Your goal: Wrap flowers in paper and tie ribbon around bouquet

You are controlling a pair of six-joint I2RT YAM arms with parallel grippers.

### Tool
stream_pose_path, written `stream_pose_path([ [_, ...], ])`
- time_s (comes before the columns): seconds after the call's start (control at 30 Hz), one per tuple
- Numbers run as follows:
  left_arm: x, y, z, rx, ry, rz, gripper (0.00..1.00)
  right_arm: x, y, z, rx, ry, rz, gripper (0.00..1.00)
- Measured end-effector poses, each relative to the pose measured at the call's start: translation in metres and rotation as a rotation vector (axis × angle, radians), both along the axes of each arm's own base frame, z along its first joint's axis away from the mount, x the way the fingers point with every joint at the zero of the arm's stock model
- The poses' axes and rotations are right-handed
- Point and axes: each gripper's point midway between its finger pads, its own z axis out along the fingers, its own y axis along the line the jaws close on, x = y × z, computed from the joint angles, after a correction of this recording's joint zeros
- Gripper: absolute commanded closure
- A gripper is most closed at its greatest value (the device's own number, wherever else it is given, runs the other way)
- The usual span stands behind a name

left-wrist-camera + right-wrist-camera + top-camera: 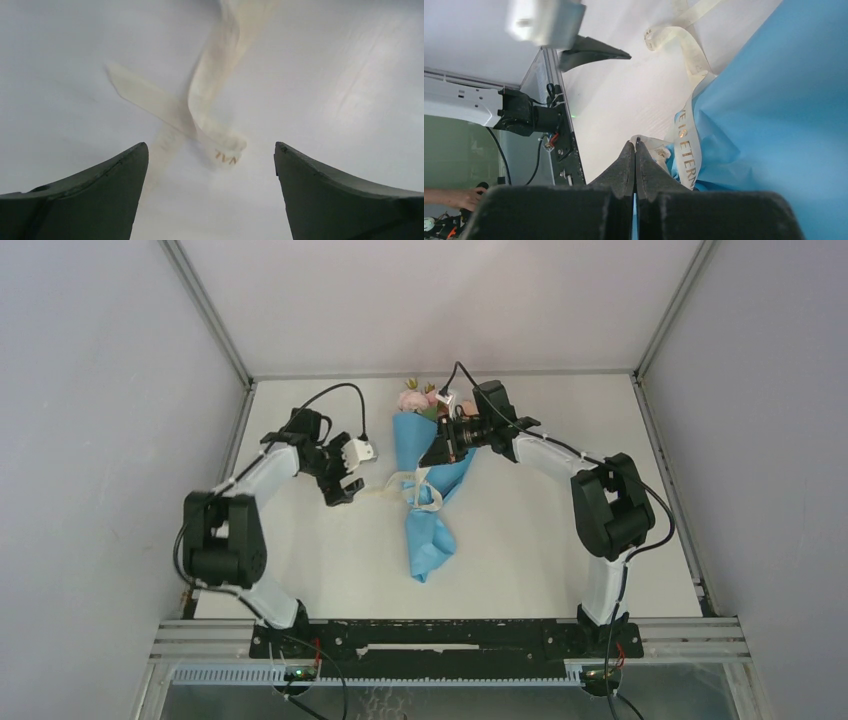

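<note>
A flat white matte tabletop (330,550) lay evenly lit. Plain pale grey panel walls (100,390) rose on three sides of it, slim silver aluminium struts (205,310) in the corners behind it.

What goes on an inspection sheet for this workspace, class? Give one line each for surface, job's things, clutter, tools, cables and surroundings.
Surface: flat white table, no spills seen.
Job's things: tapering light-blue paper bouquet lying flat, pink and peach flowers at its far end; cream-white fabric ribbon looped loosely across its middle, one tail on the table.
Clutter: nothing seen.
Tools: left tool open above the ribbon tail; right tool shut on the ribbon, holding it up above the bouquet.
Cables: black cables loop above both wrists.
Surroundings: grey walls with aluminium framing; a person's hand outside the frame.
</note>
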Motion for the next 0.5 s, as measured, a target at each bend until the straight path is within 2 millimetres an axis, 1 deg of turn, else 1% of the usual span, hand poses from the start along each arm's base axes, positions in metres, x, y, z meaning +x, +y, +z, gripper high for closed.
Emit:
stream_pose_path([
  [0.03, 0.000, 0.017, -0.018, 0.054, 0.066, 0.011, 0.00, 0.000, 0.000, -0.001, -0.002, -0.002, 0.000, 1.00],
  [0.07, -0.003, 0.028, -0.036, 0.101, 0.133, 0.005, 0.00, 0.000, 0.000, -0.001, -0.004, -0.003, 0.000, 1.00],
  [0.1, -0.005, 0.037, -0.046, 0.124, 0.174, 0.012, 0.00, 0.000, -0.001, -0.002, -0.007, -0.004, -0.001, 1.00],
  [0.17, -0.014, 0.041, -0.062, 0.156, 0.248, 0.002, 0.00, 0.000, -0.001, -0.004, -0.016, -0.005, -0.005, 1.00],
  [0.2, -0.019, 0.042, -0.067, 0.171, 0.279, -0.001, 0.03, 0.001, -0.002, -0.005, -0.022, -0.006, -0.008, 1.00],
  [0.27, -0.018, 0.042, -0.071, 0.192, 0.313, 0.001, 0.21, 0.001, -0.003, -0.006, -0.030, -0.006, -0.011, 1.00],
  [0.33, -0.009, 0.043, -0.072, 0.216, 0.329, 0.024, 0.42, 0.000, -0.004, -0.007, -0.036, -0.005, -0.011, 1.00],
  [0.43, 0.003, 0.045, -0.075, 0.233, 0.355, 0.046, 0.69, 0.000, -0.005, -0.007, -0.043, -0.008, -0.013, 1.00],
  [0.47, 0.003, 0.045, -0.076, 0.235, 0.364, 0.043, 0.76, 0.000, -0.005, -0.006, -0.044, -0.010, -0.014, 1.00],
  [0.5, 0.000, 0.045, -0.077, 0.237, 0.375, 0.036, 0.86, 0.000, -0.005, -0.006, -0.044, -0.012, -0.015, 1.00],
])
